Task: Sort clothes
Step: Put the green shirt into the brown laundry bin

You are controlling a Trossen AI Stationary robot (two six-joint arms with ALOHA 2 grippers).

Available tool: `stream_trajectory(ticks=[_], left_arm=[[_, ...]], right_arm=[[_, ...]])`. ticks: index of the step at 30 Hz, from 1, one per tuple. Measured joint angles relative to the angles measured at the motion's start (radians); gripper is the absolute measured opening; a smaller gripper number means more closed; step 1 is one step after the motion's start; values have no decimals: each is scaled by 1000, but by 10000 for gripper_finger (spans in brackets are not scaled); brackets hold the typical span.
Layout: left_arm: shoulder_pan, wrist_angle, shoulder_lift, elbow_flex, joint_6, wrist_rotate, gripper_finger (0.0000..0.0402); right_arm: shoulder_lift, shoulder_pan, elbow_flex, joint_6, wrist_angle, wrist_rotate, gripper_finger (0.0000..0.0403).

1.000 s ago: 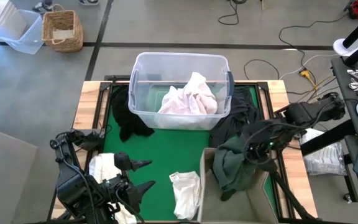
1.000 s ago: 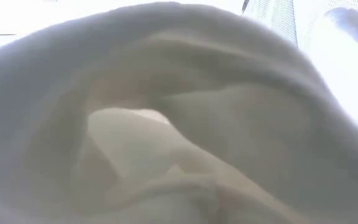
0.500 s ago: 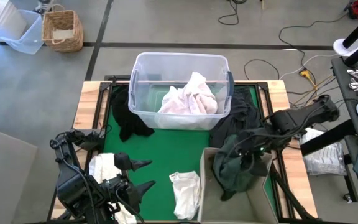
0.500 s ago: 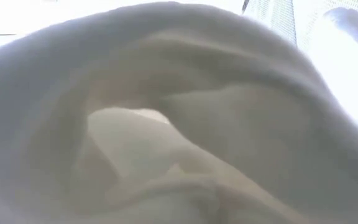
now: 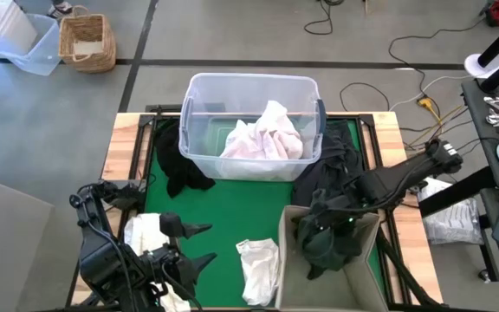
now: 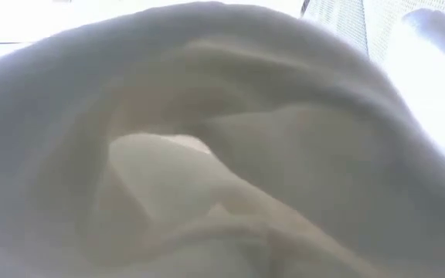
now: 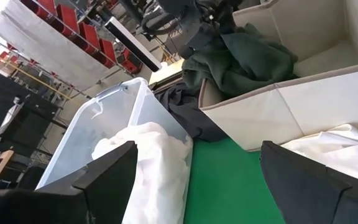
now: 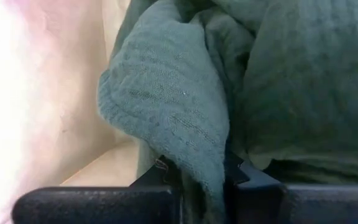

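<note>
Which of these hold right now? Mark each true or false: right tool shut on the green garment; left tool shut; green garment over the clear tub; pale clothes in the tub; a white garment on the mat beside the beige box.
1. The right tool is shut on the green garment. True.
2. The left tool is shut. False: it is open and holds nothing.
3. The green garment hangs over the clear tub. False: it is over the beige box.
4. Pale clothes lie in the tub. True.
5. A white garment lies on the green mat beside the box. True.
</note>
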Motion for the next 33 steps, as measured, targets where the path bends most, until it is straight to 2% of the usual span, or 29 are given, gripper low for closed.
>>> stream_trajectory(ticks=[11,25,33], left_arm=[[0,0,0,-4,-26,29,314],[0,0,0,-4,-40,44,314],[0,0,0,-4,-48,54,314]], right_arm=[[69,29,0,-27,9,-7,36],[48,29,0,-8,33,-2,177],[-8,52,0,61,34,-8,218]])
